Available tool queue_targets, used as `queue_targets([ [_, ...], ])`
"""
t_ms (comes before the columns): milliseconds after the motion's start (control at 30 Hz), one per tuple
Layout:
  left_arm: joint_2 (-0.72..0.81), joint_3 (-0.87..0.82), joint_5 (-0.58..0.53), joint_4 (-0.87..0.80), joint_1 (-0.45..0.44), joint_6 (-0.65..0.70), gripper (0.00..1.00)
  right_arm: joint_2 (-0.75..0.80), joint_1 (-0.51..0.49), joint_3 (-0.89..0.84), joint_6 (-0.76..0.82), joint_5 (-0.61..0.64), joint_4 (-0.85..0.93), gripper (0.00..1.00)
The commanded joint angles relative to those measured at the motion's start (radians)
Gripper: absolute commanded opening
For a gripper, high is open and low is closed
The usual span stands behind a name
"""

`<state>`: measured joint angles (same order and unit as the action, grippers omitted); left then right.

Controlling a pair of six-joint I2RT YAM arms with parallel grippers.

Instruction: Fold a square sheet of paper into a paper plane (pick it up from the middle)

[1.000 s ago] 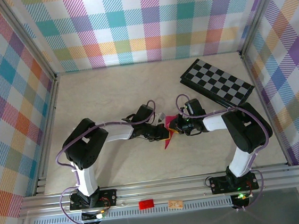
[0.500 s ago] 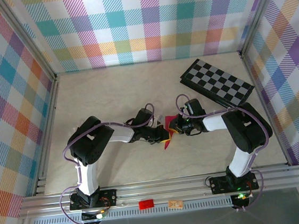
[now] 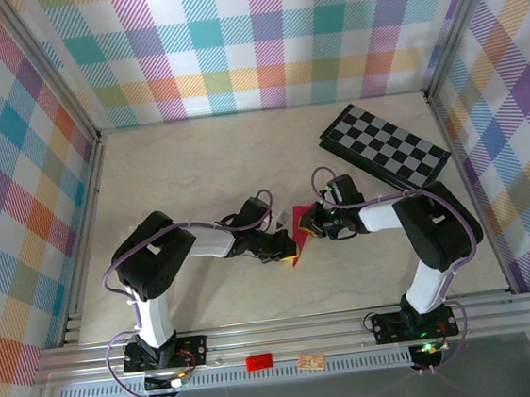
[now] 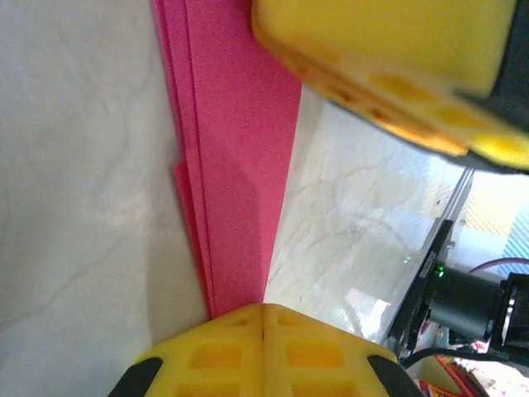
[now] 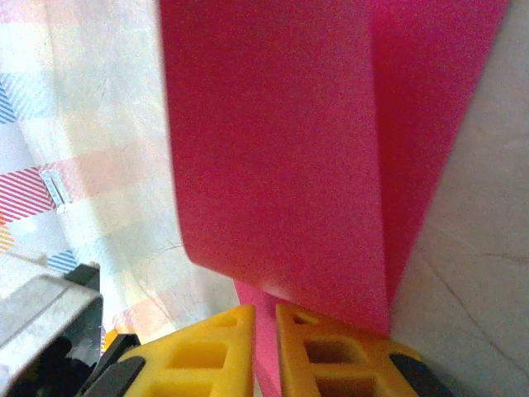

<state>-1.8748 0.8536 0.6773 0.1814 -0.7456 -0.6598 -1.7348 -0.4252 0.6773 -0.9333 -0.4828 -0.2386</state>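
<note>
The square sheet of paper is folded into a slim magenta paper plane [image 3: 296, 253] at the table's middle, pointed tip toward the near edge. In the left wrist view its layered long edges [image 4: 240, 149] lie flat on the table. My left gripper [image 3: 286, 246] is shut, its joined yellow tips [image 4: 263, 310] sitting on the near end of the paper; whether any paper is pinched is hidden. My right gripper [image 3: 305, 225] comes from the right and is slightly open at the paper plane [image 5: 281, 141], a pink layer showing in the narrow gap between its fingers [image 5: 264, 318]. A raised flap curls above them.
A black-and-grey checkerboard [image 3: 385, 145] lies at the back right. A small red tag [image 3: 258, 361] and a tan piece [image 3: 311, 361] rest on the front rail. Plaid walls close in the table on three sides.
The left arm has shifted, bringing its gripper slightly nearer along the paper toward the tip. The right arm and the paper have barely moved.
</note>
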Motion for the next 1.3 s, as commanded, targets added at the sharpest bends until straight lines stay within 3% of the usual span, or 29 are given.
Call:
queue_targets([
  [0,0.029,0.003,0.009,-0.216,-0.040,0.098,0.06,-0.040,0.003,-0.009,0.015,0.055,0.082,0.17],
  [400,0.067,0.015,-0.093,-0.395,-0.072,0.202,0.05,-0.039,0.004,-0.011,0.016,0.054,0.084,0.17],
  [700,0.235,0.001,-0.115,-0.246,-0.066,0.125,0.05,-0.038,0.003,-0.023,-0.010,0.048,0.064,0.17],
  [933,0.080,0.104,-0.084,-0.057,-0.041,-0.035,0.04,-0.016,0.003,-0.036,-0.027,0.054,0.060,0.17],
  [1267,-0.066,0.190,-0.144,-0.051,-0.027,-0.044,0.06,-0.023,0.002,-0.054,-0.034,0.051,0.037,0.16],
])
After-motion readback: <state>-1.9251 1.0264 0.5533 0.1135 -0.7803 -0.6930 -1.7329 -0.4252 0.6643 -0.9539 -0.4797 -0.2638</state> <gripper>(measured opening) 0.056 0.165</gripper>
